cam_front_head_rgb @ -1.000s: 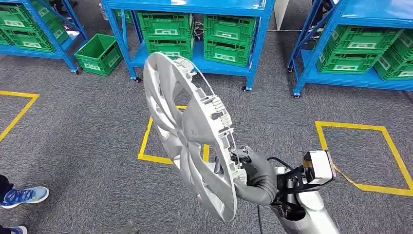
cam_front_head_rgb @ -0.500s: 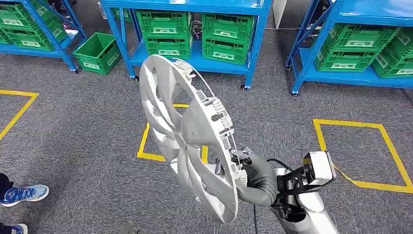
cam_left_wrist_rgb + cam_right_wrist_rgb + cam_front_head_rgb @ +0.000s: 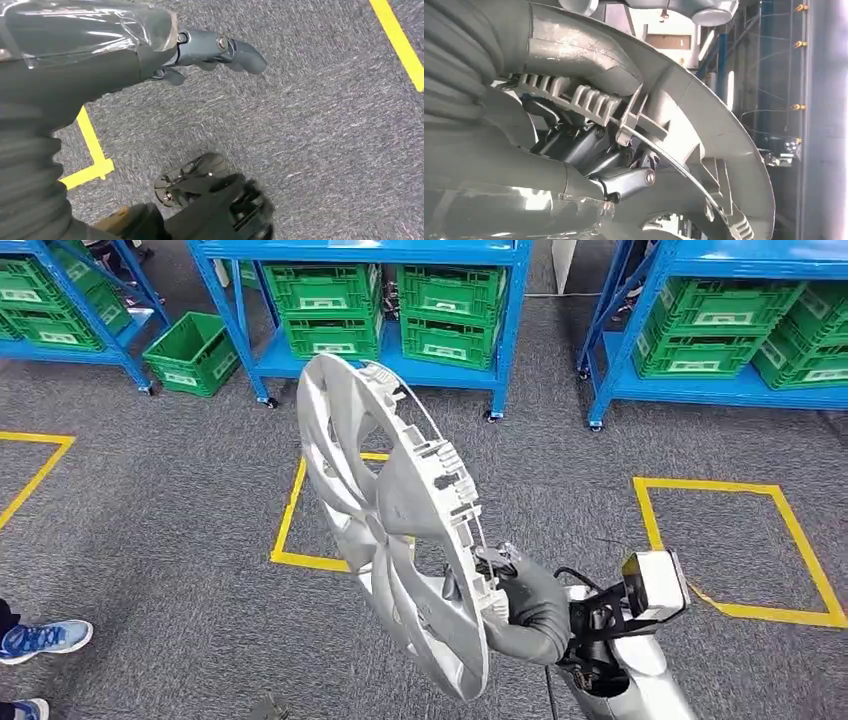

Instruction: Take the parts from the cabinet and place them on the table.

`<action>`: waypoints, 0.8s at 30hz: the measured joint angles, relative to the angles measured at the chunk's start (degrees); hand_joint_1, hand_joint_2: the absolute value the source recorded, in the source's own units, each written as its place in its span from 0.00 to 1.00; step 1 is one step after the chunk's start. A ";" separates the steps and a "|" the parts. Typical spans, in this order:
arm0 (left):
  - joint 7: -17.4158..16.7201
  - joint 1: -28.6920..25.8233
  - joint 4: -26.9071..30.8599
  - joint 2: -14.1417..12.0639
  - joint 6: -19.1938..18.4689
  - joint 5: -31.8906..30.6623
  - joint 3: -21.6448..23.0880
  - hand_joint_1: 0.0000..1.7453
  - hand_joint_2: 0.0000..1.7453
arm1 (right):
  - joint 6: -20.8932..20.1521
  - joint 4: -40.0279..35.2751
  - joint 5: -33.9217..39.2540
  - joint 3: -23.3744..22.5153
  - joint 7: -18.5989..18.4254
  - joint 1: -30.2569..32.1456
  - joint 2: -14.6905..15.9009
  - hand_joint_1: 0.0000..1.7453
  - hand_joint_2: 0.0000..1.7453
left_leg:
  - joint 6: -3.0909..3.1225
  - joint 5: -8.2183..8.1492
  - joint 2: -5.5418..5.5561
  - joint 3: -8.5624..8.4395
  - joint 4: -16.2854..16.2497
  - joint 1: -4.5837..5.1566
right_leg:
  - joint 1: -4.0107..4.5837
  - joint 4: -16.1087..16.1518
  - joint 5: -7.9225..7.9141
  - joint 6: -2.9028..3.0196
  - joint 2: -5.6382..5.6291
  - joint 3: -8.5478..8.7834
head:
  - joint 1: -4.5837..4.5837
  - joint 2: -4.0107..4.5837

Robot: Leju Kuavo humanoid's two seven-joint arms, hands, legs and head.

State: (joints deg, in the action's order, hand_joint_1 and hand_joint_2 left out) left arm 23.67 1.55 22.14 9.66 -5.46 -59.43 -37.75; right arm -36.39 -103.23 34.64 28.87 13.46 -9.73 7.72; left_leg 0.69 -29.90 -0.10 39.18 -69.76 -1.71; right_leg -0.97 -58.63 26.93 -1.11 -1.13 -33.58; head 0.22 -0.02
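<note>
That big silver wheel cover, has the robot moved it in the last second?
Cannot tell. The wheel cover sits at the same spot in the head view, gripped by the right hand, while the blue shelves shifted: the camera moved.

We can read no text, brand or number anywhere. The green crates (image 3: 450,310) on the blue shelves (image 3: 400,252) carry pale label panels on their fronts, but whatever is printed there is too small and blurred for us to make out. The hubcap (image 3: 395,510) shows no legible marking, front or back, in the head or right wrist view.
</note>
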 joint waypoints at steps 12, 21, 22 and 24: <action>-0.04 -0.01 0.15 0.02 0.00 -0.07 0.00 0.00 1.00 | 0.20 -0.15 -0.50 0.09 -0.48 -0.21 -0.22 1.00 1.00 | 2.74 4.72 -0.17 -6.52 13.85 1.40 | -0.05 -14.87 6.29 -0.77 0.36 -7.58 | -0.02 0.00; -0.37 -0.21 0.15 0.31 -0.33 0.00 -0.31 0.00 1.00 | 0.55 -0.11 -2.58 0.17 0.11 -0.38 -0.15 1.00 1.00 | 0.99 4.58 -0.24 -5.63 12.51 1.70 | 0.25 1.44 0.00 -0.79 1.11 1.36 | 0.11 0.00; -0.37 -0.21 0.15 0.33 -0.33 0.00 -0.35 0.00 1.00 | 0.55 -0.11 -2.80 0.17 0.22 -0.41 -0.15 1.00 1.00 | 0.75 4.58 -0.19 -5.54 12.42 1.68 | 0.04 1.62 -0.23 -0.40 1.09 1.34 | 0.09 0.00; -0.39 -0.22 0.20 0.28 -0.33 0.00 -0.39 0.00 1.00 | 0.55 -0.11 -3.19 0.17 0.54 -0.45 -0.17 1.00 1.00 | 0.01 2.87 0.04 -4.73 10.51 1.46 | -0.61 1.84 -0.46 0.10 1.16 1.44 | 0.20 0.00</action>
State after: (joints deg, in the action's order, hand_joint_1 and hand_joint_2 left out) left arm 23.28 1.34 22.34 9.95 -5.79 -59.43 -38.14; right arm -35.85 -103.34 31.45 29.05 14.01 -10.19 7.54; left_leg 0.70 -27.03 -0.07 34.45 -59.25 -0.25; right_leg -1.58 -56.80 26.47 -1.01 0.04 -32.14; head 0.41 -0.02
